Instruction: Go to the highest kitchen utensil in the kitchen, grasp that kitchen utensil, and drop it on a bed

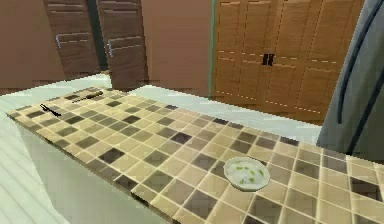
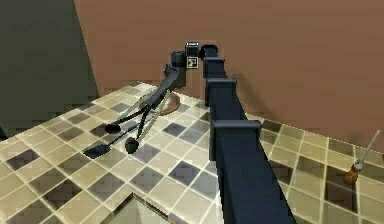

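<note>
Here: pincer (image 2: 120,140) slants down toward tiled desk (image 2: 60,170), brown round thing (image 2: 172,103) behind it; cannot tell whether it grips anything. Thin brown-handled utensil (image 2: 358,165) lies well apart, at arm side view's right.

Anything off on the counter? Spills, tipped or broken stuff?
Nothing stands out. The tiled countertop looks intact with no spill, the small dish sits flat, and the orange-tipped utensil sits apart near the arm side view's right edge. The hand reaches down toward the tiles; can't tell whether it holds anything.
</note>
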You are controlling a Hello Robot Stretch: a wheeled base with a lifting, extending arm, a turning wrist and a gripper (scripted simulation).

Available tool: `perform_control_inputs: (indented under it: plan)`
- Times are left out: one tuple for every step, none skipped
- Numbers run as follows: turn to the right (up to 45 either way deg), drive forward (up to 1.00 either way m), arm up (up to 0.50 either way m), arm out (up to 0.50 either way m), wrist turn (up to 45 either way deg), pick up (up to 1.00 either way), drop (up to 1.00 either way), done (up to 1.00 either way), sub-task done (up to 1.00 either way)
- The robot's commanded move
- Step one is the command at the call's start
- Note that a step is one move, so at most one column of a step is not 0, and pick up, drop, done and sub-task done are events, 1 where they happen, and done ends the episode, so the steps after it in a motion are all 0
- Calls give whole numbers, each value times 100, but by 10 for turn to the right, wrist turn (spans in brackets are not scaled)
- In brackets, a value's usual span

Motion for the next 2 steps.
perform_control_inputs:
  plan:
    - [0, 0, 0, 0, 450, 0, 0, 0, 0]
    - [0, 0, 0, 0, 270, 0, 0, 0, 0]
